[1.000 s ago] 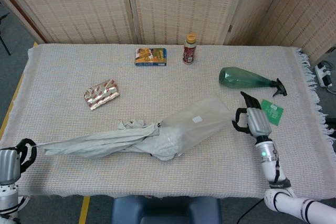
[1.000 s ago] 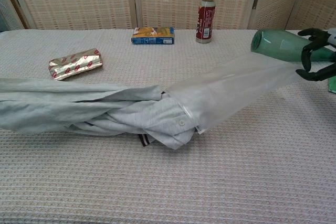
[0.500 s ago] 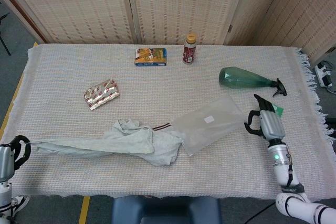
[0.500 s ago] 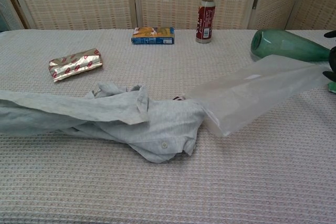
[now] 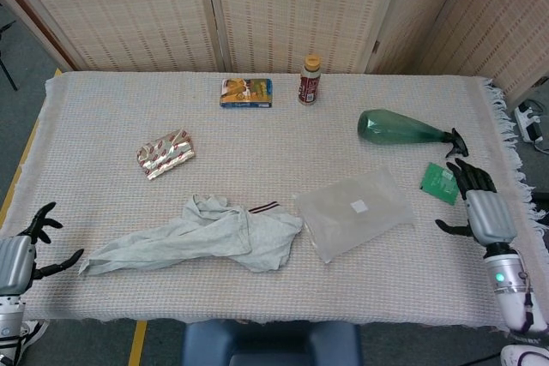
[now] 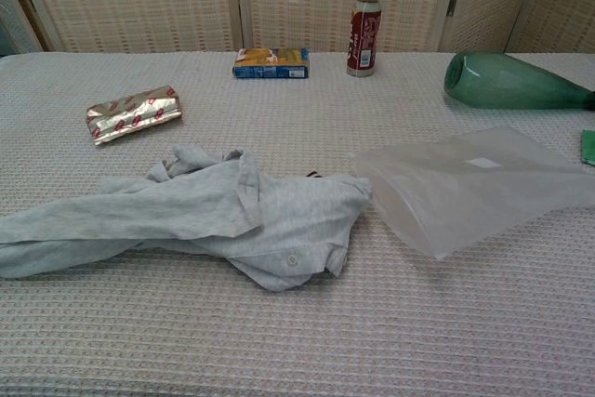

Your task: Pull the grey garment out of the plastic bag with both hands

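- A second ago the left hand (image 5: 15,265) pulled the garment (image 5: 199,236) taut toward the left table edge while the right hand (image 5: 485,214) pinched the far end of the bag (image 5: 354,212); the garment's collar end was still inside the bag then.
- Half a second ago the garment had slipped clear of the bag mouth, with both hands still holding on.
- Now both hands have let go: each shows spread fingers with nothing in them.
- The garment lies slack and bunched on the table (image 5: 103,109), its long tail trailing toward the left edge. Its right end sits just beside the bag mouth; in the chest view it may touch it but is not inside.
- The bag lies flat and looks empty, label patch up, right of the garment.
- I judge the pull-out done; what remains, at most, is drawing the arms back.
- The left hand is over the table at its left edge, near the garment's tail tip but apart from it.
- The right hand is off to the right, apart from the bag, near a small green card (image 5: 441,182).
- Neither hand shows in the chest view.
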`<action>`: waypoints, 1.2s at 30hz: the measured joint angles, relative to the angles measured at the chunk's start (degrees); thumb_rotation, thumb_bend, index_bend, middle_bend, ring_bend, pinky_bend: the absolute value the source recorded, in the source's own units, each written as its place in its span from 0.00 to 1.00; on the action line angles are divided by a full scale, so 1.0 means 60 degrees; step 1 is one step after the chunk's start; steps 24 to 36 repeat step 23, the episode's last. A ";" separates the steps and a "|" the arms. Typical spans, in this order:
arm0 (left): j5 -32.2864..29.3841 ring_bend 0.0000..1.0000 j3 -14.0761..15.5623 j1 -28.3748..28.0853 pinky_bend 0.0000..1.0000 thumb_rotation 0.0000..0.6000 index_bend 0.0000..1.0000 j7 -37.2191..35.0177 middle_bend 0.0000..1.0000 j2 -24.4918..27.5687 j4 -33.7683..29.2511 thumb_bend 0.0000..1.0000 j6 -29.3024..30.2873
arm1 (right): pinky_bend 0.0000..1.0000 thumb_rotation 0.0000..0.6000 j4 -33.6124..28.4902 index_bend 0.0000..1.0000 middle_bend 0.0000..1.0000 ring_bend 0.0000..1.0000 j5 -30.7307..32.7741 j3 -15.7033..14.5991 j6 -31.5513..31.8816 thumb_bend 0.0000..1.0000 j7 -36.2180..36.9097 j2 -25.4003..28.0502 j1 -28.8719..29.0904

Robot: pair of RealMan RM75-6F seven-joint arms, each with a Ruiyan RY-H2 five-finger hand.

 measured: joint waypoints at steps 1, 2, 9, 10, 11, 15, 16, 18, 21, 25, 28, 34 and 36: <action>-0.0038 0.17 0.0052 0.0027 0.26 0.51 0.13 0.0151 0.18 0.0389 -0.0547 0.15 -0.0117 | 0.00 1.00 -0.0176 0.00 0.00 0.00 -0.0082 -0.0071 0.0288 0.09 -0.0110 0.0232 -0.0187; -0.0062 0.16 0.0127 0.0087 0.25 0.51 0.13 0.0382 0.18 0.0895 -0.1210 0.16 -0.0207 | 0.00 1.00 -0.0341 0.00 0.00 0.00 -0.0171 -0.0147 0.0592 0.09 -0.0228 0.0438 -0.0382; 0.0048 0.14 0.0398 0.0669 0.21 0.51 0.17 0.1474 0.18 0.1872 -0.2439 0.18 0.0385 | 0.00 1.00 -0.1013 0.00 0.00 0.00 -0.1110 -0.0907 0.2896 0.09 -0.1120 0.1160 -0.2047; 0.0092 0.14 0.0418 0.0746 0.21 0.50 0.17 0.1656 0.17 0.1784 -0.2415 0.18 0.0500 | 0.00 1.00 -0.1001 0.00 0.00 0.00 -0.1185 -0.0974 0.3115 0.09 -0.1187 0.1166 -0.2229; 0.0154 0.14 0.0440 0.0859 0.21 0.51 0.17 0.1979 0.17 0.1698 -0.2425 0.18 0.0712 | 0.00 1.00 -0.0990 0.00 0.00 0.00 -0.1246 -0.1027 0.3295 0.09 -0.1271 0.1176 -0.2386; 0.0426 0.14 0.0565 0.1267 0.21 0.50 0.17 0.3157 0.17 0.1576 -0.2626 0.18 0.1568 | 0.00 1.00 -0.0960 0.00 0.00 0.00 -0.1597 -0.1139 0.3796 0.09 -0.1393 0.1220 -0.2692; 0.0504 0.14 0.0609 0.1325 0.21 0.50 0.17 0.3319 0.17 0.1576 -0.2677 0.18 0.1695 | 0.00 1.00 -0.0962 0.00 0.00 0.00 -0.1672 -0.1162 0.3890 0.09 -0.1314 0.1247 -0.2733; 0.0699 0.14 0.0676 0.1422 0.21 0.51 0.17 0.3415 0.17 0.1581 -0.2786 0.18 0.1774 | 0.00 1.00 -0.0958 0.00 0.00 0.00 -0.1804 -0.1201 0.3942 0.09 -0.1024 0.1333 -0.2809; 0.0842 0.14 0.0686 0.1499 0.21 0.51 0.17 0.3371 0.17 0.1549 -0.2825 0.18 0.1843 | 0.00 1.00 -0.0943 0.00 0.00 0.00 -0.1966 -0.1225 0.3913 0.09 -0.0619 0.1483 -0.2925; 0.0991 0.14 0.0701 0.1554 0.21 0.51 0.17 0.3533 0.17 0.1522 -0.2845 0.18 0.1951 | 0.00 1.00 -0.0930 0.00 0.00 0.00 -0.2052 -0.1219 0.3941 0.09 -0.0541 0.1536 -0.2991; 0.0991 0.14 0.0701 0.1554 0.21 0.51 0.17 0.3533 0.17 0.1522 -0.2845 0.18 0.1951 | 0.00 1.00 -0.0930 0.00 0.00 0.00 -0.2052 -0.1219 0.3941 0.09 -0.0541 0.1536 -0.2991; 0.0991 0.14 0.0701 0.1554 0.21 0.51 0.17 0.3533 0.17 0.1522 -0.2845 0.18 0.1951 | 0.00 1.00 -0.0930 0.00 0.00 0.00 -0.2052 -0.1219 0.3941 0.09 -0.0541 0.1536 -0.2991; 0.0991 0.14 0.0701 0.1554 0.21 0.51 0.17 0.3533 0.17 0.1522 -0.2845 0.18 0.1951 | 0.00 1.00 -0.0930 0.00 0.00 0.00 -0.2052 -0.1219 0.3941 0.09 -0.0541 0.1536 -0.2991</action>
